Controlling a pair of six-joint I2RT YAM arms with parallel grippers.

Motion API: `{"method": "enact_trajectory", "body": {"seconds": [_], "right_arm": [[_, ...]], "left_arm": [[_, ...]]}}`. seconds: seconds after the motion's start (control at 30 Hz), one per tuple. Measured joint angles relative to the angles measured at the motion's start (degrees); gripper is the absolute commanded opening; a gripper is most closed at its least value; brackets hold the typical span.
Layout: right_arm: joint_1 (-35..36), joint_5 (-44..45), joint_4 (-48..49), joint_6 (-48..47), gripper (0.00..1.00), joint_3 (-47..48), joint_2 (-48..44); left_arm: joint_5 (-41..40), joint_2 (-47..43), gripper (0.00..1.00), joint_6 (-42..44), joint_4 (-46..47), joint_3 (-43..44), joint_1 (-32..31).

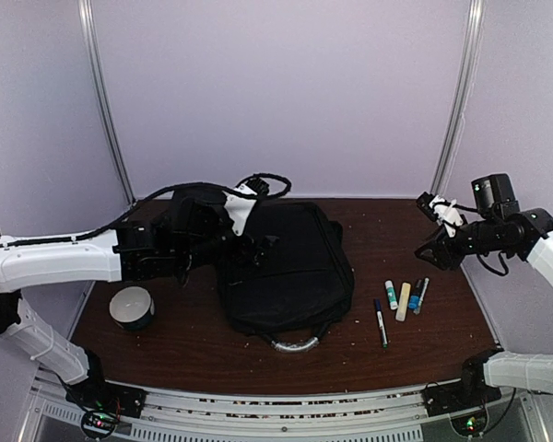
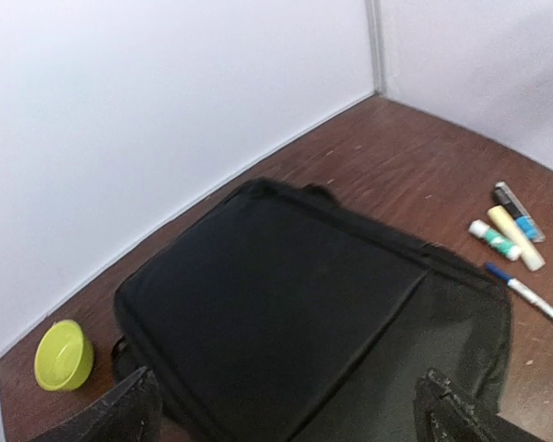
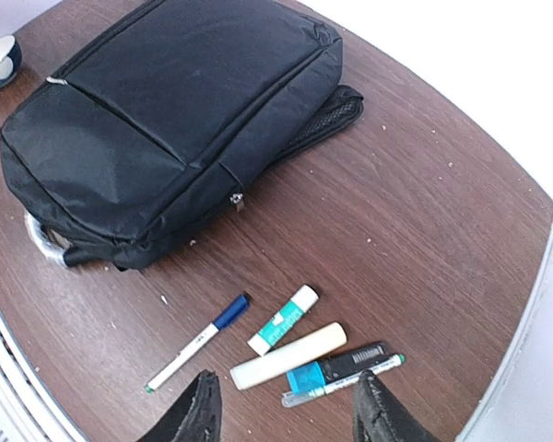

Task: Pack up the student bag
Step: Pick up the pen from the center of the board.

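- Black fabric student bag (image 1: 290, 272): largest item, lying flat near the middle of the table, front pocket facing up, top end toward the near edge.
- Grey curved handle (image 1: 295, 343): at the bag's near end, resting on the table surface.
- Mesh side pocket (image 3: 336, 110): on the bag's right side, at the far end.
- Dark brown wood-grain table (image 1: 175, 345): bearing every item listed here, with pale walls on three sides.
- Left gripper (image 2: 288, 379): released, fingers spread wide with nothing between them, positioned over the far-left part of the bag. The fingers are clear of the fabric.
- Right gripper (image 3: 288, 382): jaws parted and empty, raised over the right side of the table, above the row of writing things and well apart from the bag.
- Small round bowl (image 1: 132, 308): left of the bag, near it but not touching.
- White pen (image 3: 198, 341) with blue cap: right of the bag, nearest to it of the writing things.
- Glue stick (image 3: 283, 319), white with green label: just beside the pen.
- Cream stick (image 3: 288, 367): next in the row, close to the glue stick.
- Blue-and-black marker (image 3: 336, 368): alongside the cream stick, on the side away from the bag.
- Slim pen (image 3: 373, 366) with green tip: lying along the marker, touching it.
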Motion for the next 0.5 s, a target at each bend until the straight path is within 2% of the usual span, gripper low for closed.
{"method": "enact_trajectory", "body": {"seconds": [0.2,0.37,0.5], "right_arm": [[0.0,2.4,-1.9,-4.5,0.44,-5.0,-1.3],[0.3,3.4,-3.6,-6.9,0.42,-7.8,2.0],[3.4,4.0,-3.5,-7.5,0.42,-9.1,6.0]], "left_arm": [[-1.5,-2.8,0.97,-5.2,-3.4,-4.3,8.3],[-2.2,-4.1,0.94,-6.8,-4.4,-4.7,8.2],[-3.6,-3.0,0.93,-8.2,-7.6,-3.0,8.2]]}}
